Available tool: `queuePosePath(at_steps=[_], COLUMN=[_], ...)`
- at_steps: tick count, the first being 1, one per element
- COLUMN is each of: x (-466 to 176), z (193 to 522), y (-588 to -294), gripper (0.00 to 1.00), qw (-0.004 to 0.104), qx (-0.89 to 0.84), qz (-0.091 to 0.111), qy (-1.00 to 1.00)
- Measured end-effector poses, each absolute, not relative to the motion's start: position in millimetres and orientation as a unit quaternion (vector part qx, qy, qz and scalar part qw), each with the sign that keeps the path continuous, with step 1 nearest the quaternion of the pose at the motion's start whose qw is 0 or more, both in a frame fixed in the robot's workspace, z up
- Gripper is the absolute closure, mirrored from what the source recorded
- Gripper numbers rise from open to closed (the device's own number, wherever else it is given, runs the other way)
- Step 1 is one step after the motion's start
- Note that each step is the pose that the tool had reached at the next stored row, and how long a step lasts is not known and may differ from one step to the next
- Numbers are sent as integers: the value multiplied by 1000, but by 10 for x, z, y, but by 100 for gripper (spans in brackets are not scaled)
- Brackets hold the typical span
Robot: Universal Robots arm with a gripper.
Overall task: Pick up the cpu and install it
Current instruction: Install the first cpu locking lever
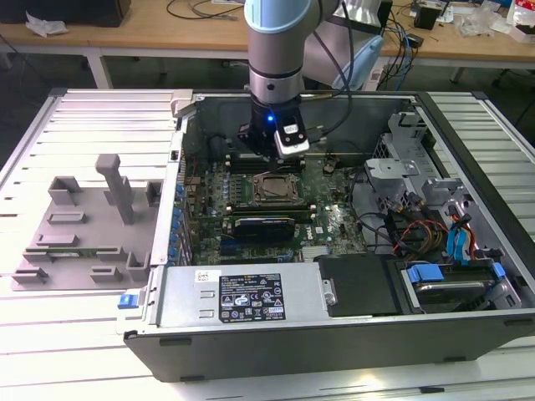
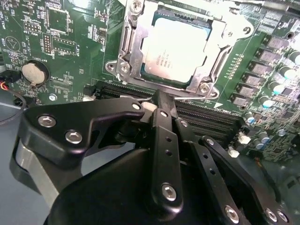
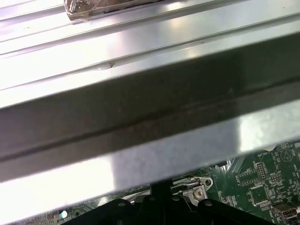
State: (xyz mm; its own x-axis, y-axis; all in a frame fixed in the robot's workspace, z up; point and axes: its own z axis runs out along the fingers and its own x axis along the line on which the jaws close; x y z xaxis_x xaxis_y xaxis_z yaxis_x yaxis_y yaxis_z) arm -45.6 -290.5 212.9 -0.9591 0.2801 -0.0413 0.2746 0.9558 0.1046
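pincer clenched (empty) just beside socket frame; cpu seated inside.

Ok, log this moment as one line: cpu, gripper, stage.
cpu: seated in motherboard socket | gripper: above socket, beside cpu, holding nothing | stage: cpu placed

The arm comes down from the top centre of the exterior view, its grey-and-blue wrist upright and pointing straight down, a small blue light lit low on the wrist. The gripper hangs just above the middle of that frame. In the second wrist view its black linkage fingers fill the lower half, drawn together, nothing between them.
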Motion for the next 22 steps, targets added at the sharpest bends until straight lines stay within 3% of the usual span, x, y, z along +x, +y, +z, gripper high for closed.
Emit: queuePosePath(at_steps=[22], x=[-336], z=[2006], y=[-2855], gripper=[89], qw=[32], qx=[206], qz=[38], qy=[977])
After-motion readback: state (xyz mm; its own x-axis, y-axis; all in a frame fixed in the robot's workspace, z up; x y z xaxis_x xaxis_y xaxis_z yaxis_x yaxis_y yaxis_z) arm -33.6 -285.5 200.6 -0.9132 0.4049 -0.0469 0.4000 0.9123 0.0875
